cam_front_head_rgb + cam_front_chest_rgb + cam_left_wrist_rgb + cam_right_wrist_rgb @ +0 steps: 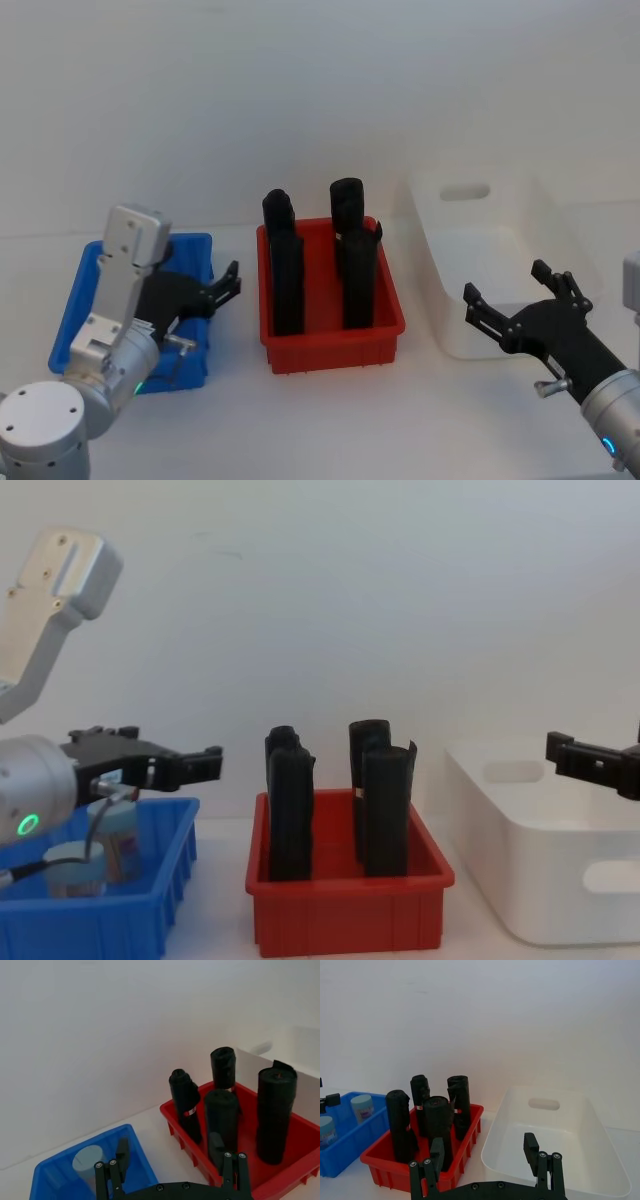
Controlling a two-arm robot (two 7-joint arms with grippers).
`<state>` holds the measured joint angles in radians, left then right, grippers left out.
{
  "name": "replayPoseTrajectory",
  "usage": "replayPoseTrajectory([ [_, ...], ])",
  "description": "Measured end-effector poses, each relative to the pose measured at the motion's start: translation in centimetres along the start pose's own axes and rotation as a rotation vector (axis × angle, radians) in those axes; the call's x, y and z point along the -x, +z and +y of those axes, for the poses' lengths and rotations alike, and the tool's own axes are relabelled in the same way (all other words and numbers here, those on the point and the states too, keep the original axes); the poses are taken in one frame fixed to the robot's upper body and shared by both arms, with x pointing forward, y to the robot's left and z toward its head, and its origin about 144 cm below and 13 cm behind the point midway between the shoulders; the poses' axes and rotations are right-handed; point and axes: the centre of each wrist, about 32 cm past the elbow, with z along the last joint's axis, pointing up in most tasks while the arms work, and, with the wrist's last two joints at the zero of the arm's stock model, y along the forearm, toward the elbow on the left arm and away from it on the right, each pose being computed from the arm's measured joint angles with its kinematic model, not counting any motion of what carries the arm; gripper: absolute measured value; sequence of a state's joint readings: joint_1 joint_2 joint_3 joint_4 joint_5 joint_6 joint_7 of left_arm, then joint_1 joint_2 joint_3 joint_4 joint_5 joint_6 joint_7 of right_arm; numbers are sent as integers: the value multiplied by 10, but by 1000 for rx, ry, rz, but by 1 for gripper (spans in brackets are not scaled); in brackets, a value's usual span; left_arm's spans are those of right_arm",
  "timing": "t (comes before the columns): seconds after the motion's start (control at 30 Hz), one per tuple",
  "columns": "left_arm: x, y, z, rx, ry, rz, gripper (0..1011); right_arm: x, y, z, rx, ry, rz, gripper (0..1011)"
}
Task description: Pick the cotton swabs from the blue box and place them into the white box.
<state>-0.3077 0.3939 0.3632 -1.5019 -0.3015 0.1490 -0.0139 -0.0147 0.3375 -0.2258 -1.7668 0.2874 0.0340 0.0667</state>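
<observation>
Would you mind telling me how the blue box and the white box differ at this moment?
The blue box is shallow with ribbed sides; the white box is taller and smooth, with handle cutouts. The blue box holds cotton swabs; the white box shows none. Both are open-topped rectangular bins.

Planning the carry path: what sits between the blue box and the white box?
The red bin holding four upright black rolls, seen in the head view.
</observation>
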Motion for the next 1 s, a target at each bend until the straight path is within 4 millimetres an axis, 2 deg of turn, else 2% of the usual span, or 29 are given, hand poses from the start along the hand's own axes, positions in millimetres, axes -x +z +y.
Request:
replayPoseTrajectory([
  [0.4,-33,-10,3,-80,51,18,1004,0,0,0,0,0,0,1001],
  [1.0,-63,-25,11,-192,39,28,1004,0,0,0,0,0,0,1001],
])
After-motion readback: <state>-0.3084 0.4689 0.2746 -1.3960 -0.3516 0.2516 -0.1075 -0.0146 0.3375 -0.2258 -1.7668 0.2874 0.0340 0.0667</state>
